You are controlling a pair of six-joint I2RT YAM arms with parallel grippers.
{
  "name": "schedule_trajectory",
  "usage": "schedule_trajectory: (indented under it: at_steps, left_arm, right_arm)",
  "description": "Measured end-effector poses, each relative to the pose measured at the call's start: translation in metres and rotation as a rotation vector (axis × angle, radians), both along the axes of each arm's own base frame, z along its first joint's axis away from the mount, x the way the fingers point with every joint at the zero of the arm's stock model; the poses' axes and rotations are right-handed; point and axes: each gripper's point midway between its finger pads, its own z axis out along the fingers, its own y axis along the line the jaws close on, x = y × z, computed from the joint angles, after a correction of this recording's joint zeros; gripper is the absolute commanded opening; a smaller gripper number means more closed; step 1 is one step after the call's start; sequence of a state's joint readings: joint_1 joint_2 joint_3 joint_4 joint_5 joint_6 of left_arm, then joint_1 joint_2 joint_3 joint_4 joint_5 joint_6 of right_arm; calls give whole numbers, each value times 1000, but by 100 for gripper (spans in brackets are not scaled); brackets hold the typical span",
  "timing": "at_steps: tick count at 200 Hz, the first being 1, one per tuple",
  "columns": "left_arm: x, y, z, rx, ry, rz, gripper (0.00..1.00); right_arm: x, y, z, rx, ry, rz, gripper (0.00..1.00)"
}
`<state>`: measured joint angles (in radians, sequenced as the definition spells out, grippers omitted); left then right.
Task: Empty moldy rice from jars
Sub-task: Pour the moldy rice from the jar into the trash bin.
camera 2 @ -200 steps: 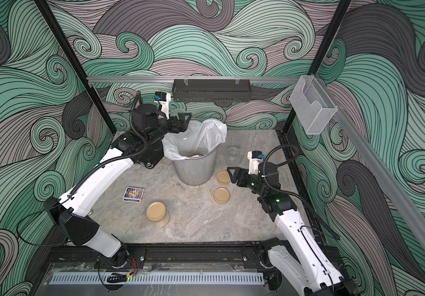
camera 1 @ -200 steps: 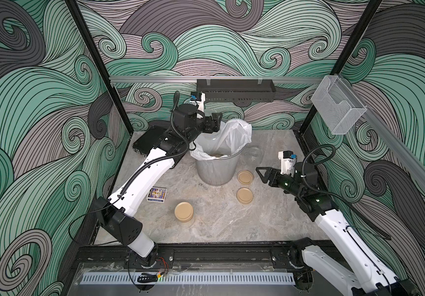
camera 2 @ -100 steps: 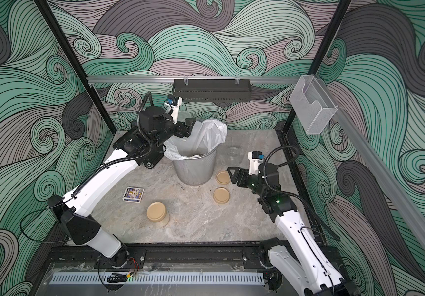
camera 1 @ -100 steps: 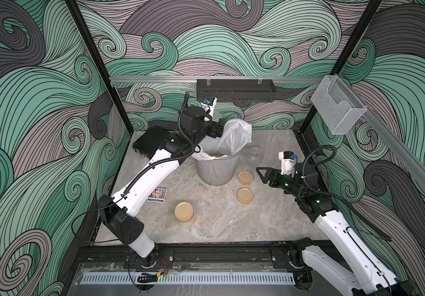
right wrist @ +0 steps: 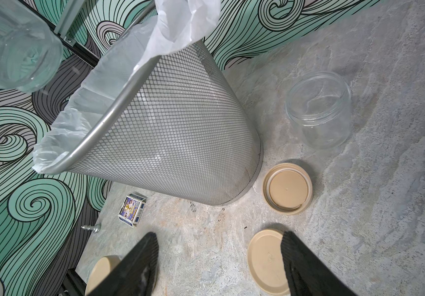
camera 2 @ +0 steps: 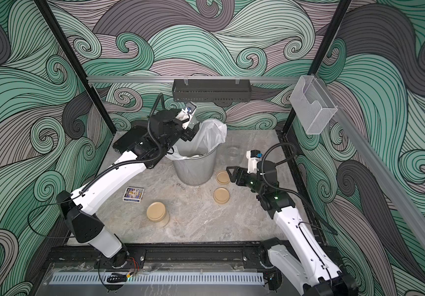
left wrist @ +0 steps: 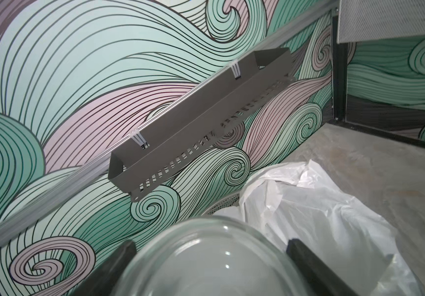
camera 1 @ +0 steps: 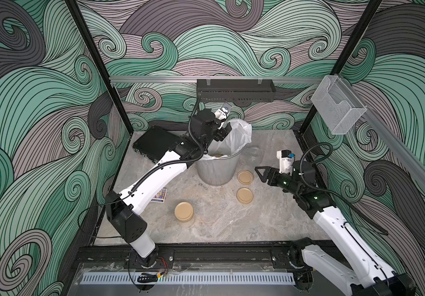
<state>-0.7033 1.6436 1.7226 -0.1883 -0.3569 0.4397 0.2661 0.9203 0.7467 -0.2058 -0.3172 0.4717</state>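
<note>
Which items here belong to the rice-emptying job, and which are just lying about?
Job: raised jar, empty standing jar, lidded jar, two loose lids, bin.
Lying about: small printed box, black wall shelf, clear wall holder.

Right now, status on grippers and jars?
Left gripper shut on jar, looks empty, above bin. Right gripper open, above loose lids. One lidded jar untouched. Nothing blocking.

- Clear jar (left wrist: 206, 256): lidless, empty, held aloft over the wastebasket (camera 1: 216, 171) rim.
- Second jar (right wrist: 319, 110): lidless, empty, upright beside the wastebasket.
- Third jar (camera 1: 184, 212): tan lid on, upright, well apart.
- Loose lids (right wrist: 287, 188): two, lying flat.
- Pale rice (camera 1: 219, 155): inside the wastebasket.
</note>
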Motion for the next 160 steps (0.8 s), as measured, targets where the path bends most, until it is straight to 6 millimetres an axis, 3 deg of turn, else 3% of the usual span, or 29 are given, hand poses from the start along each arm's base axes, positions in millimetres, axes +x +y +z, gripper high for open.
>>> schedule_trajectory:
  at_steps: [33,102,160]
  left_arm:
    - [7,-5,-22,92,-4,17,52]
    - [11,-1,-17,23,-7,63,52]
    - [18,16,-12,-196,83,120,51]
  right_arm:
    - [3,2,-2,-2,9,6,75]
    - [3,2,-2,-3,9,6,75]
    - [1,1,4,1,-8,6,75]
